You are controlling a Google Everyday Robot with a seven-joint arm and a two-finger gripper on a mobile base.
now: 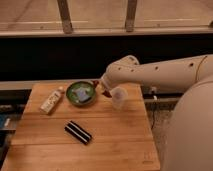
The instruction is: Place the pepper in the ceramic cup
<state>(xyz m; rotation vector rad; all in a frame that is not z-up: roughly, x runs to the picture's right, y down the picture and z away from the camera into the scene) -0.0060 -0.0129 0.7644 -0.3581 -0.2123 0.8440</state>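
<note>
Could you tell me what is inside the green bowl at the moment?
The green bowl holds a pale bluish-white item, lying flat; what it is cannot be told. The tool, shut on the pepper, sits just right of the bowl, beside the ceramic cup.

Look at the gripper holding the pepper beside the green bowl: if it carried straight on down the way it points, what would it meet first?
The gripper, shut on the pepper, points downward between the green bowl and the ceramic cup. It would probably meet the wooden table first, just left of the cup, though depth is unclear.
</note>
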